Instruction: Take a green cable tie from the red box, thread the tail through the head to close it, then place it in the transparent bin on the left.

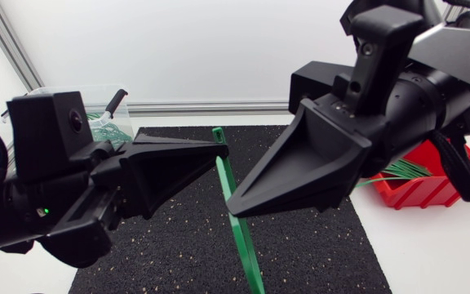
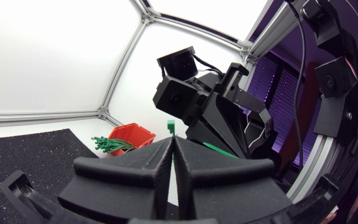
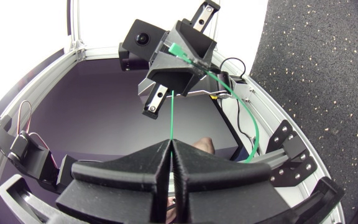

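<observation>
A long green cable tie (image 1: pixel 247 245) hangs slanted above the black mat, its head (image 1: pixel 217 133) uppermost. My left gripper (image 1: pixel 221 150) comes in from the left and is shut on the tie just under the head. My right gripper (image 1: pixel 233 212) is shut on the strap lower down. In the left wrist view the head (image 2: pixel 170 126) sticks out past the closed fingertips (image 2: pixel 166 149). The right wrist view has the tail end sticking up from its gripper (image 3: pixel 171 146) towards the left gripper (image 3: pixel 179 59), while the strap from the head curves away to the side. The tie is unthreaded.
The red box (image 1: pixel 431 192) with several green ties (image 1: pixel 402 170) stands at the right, partly behind my right arm. The transparent bin (image 1: pixel 96 91) sits at the back left behind my left arm, with green ties in it. A black speckled mat (image 1: pixel 178 245) covers the table's middle.
</observation>
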Motion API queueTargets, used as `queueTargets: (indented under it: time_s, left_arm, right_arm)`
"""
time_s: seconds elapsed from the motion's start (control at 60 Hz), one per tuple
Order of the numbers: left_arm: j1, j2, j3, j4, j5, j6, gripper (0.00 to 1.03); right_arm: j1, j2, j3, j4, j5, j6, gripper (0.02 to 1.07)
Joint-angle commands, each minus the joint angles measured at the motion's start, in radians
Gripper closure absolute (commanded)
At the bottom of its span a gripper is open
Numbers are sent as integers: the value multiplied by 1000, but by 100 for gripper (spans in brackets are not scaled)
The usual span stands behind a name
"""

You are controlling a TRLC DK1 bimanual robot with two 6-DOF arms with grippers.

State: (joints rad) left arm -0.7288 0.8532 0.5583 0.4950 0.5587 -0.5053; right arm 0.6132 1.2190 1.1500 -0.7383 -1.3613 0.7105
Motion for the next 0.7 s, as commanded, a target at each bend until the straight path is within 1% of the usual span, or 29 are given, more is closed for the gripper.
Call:
queueTargets:
  time_s: [0.0,0.683]
  left_arm:
    - [2,-13,6,16,-5,-30,99]
    - [-4,-26,-32,11,4,-36,99]
  right_arm:
    - [-4,20,-29,14,-4,14,101]
    - [-18,39,-21,68,5,32,101]
